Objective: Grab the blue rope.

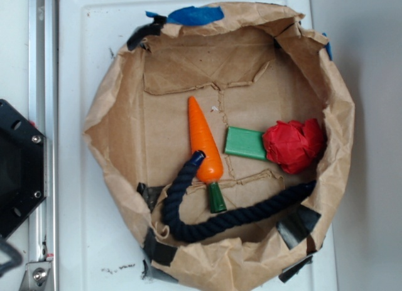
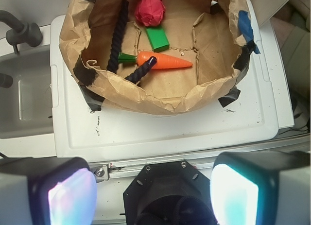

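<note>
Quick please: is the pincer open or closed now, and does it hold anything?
Pincer: open, holding nothing; the blue rope lies untouched in the paper bowl.

The thick twisted dark navy rope [image 1: 220,220] looks soft, fibrous and matt. The crumpled brown paper basket [image 1: 110,105] is creased and dull, patched with black tape. The orange plastic carrot [image 1: 203,142] is smooth and slightly glossy. The red crumpled cloth ball [image 1: 293,144] looks matt.

A brown paper basket [image 1: 103,115] sits on the white table [image 1: 81,52]. Inside lie 1 orange carrot [image 1: 203,142], 1 green block [image 1: 246,142] right of it, and a red crumpled ball [image 1: 293,144] touching the block.
</note>
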